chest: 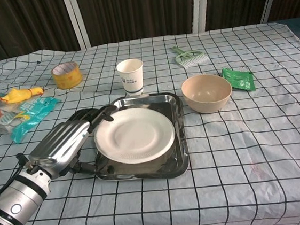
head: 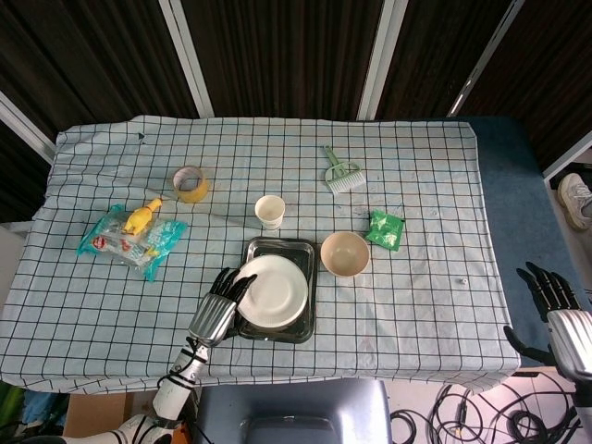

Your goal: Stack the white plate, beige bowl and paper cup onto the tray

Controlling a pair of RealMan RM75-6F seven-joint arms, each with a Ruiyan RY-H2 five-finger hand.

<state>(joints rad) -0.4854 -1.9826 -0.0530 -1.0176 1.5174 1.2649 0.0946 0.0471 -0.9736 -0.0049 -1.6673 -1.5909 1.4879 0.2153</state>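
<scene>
Plate (chest: 134,135) on tray (chest: 179,162); bowl (chest: 207,92) next.
Left hand (chest: 64,141) spread, empty. Bowl looks rigid, light, smooth: grip rim; right hand (head: 558,305) spread.

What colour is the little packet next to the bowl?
Green. The packet shows best in the chest view.

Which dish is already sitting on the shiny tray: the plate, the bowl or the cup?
The white plate. It lies flat on the tray, while the bowl and cup stand on the cloth.

white plate (chest: 135,136), beige bowl (chest: 207,92), silver tray (chest: 172,164), black-checked white tablecloth (chest: 250,150)
</scene>
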